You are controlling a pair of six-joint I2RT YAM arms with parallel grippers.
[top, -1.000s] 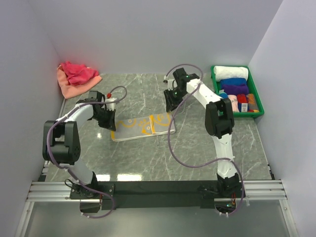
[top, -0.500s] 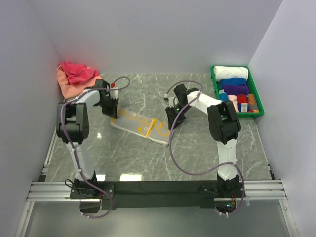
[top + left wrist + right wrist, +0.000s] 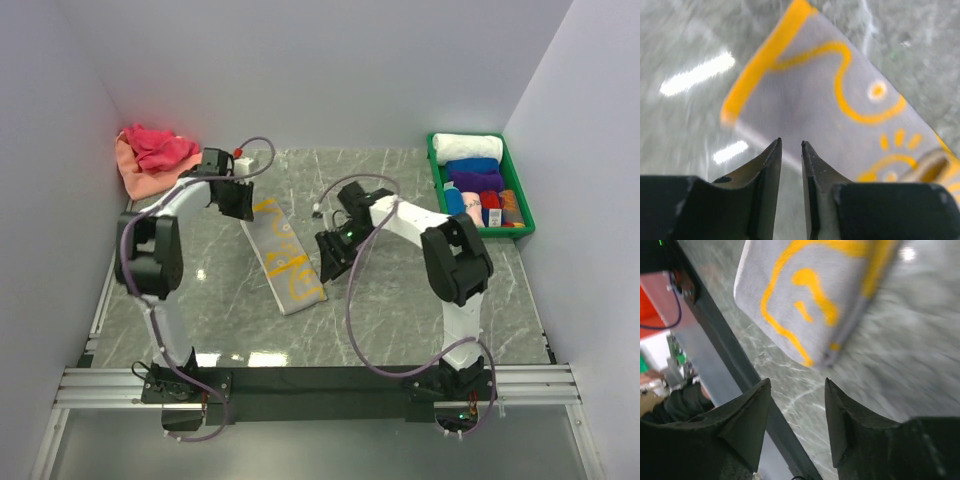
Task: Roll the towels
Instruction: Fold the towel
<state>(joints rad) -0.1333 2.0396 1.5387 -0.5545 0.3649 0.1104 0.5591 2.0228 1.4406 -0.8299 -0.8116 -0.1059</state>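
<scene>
Some rolled towels [image 3: 472, 165] sit in the tray [image 3: 505, 233]. Our yellow-lined towel [image 3: 283, 255] lies flat, not rolled yet, and a pink pile [image 3: 155, 152] waits. The left gripper [image 3: 790, 143] has narrow jaws and the right gripper [image 3: 797, 382] wide ones; both seem empty.

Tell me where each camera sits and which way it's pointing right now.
Top external: fixed above and behind the arms, looking down on the table; both arms, left gripper and right gripper show.
Left wrist: on the left arm, looking past its own fingers at the yellow-patterned towel, far end.
Right wrist: on the right arm, looking past its fingers at the towel's near end.
Shared: all three see that towel.
</scene>
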